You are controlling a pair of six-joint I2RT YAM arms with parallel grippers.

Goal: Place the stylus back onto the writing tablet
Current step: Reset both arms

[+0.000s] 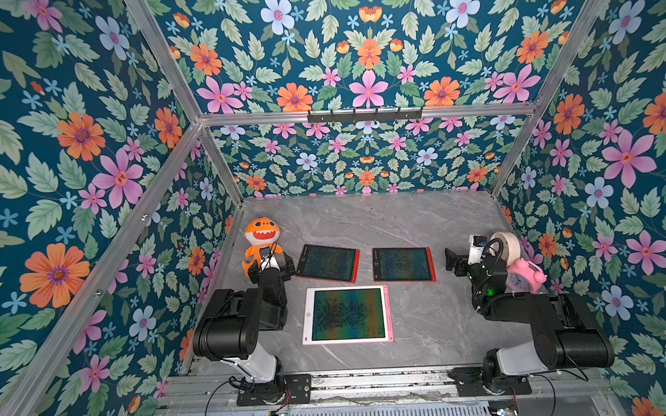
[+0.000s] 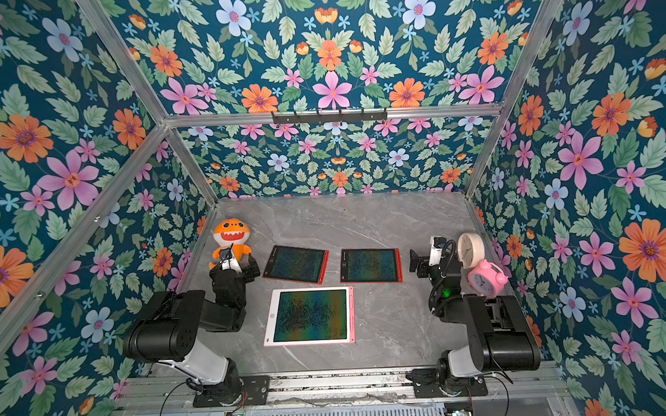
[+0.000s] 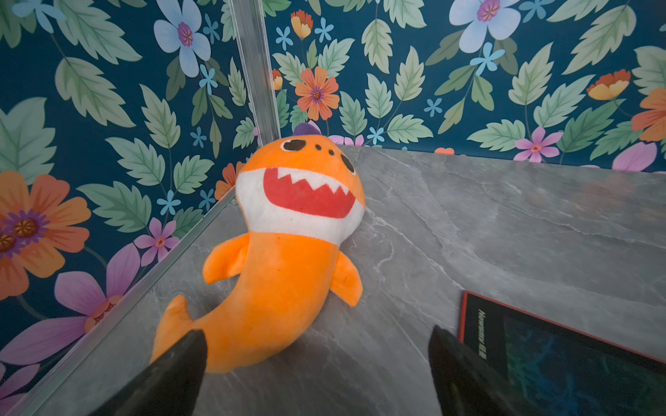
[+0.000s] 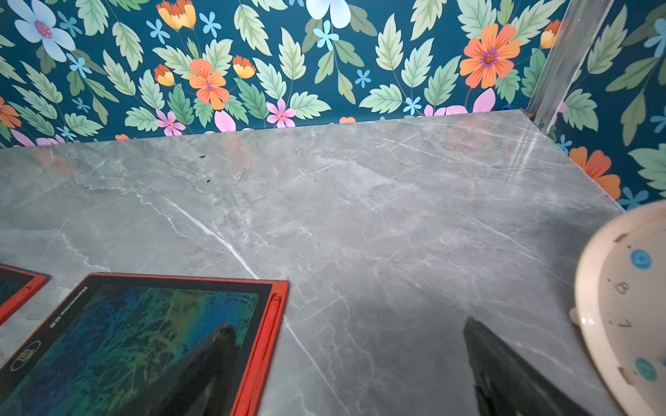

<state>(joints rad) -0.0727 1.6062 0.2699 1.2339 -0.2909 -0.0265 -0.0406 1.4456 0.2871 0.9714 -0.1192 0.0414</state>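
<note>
Three writing tablets lie flat on the grey marble table (image 1: 400, 222). Nearest the arm bases, behind both grippers and between the two arms, is the pink tablet (image 1: 346, 314). A pink stylus (image 1: 387, 302) appears seated in the holder along its edge on the right gripper's side.

Further out, the left gripper (image 3: 317, 360) hangs just above the table with its jaws spread wide and nothing between them. The left red tablet (image 1: 327, 263) lies just beside its inner finger, and an orange shark toy (image 3: 288, 234) lies on its back directly ahead of its outer finger.

The right gripper (image 4: 356, 360) is likewise wide open and empty, with bare table ahead of it. The right red tablet (image 4: 144, 335) lies on its inner side. A red stylus (image 4: 274, 317) sits in the groove along that tablet's edge nearest the gripper. Whether the left red tablet carries a stylus is too small to tell.

On the right gripper's outer side a round clock (image 2: 468, 250) stands upright. A pink alarm clock (image 2: 486, 278) sits close behind it, toward the arm base. Beyond the right gripper the table runs bare to the flowered wall (image 4: 324, 72)
</note>
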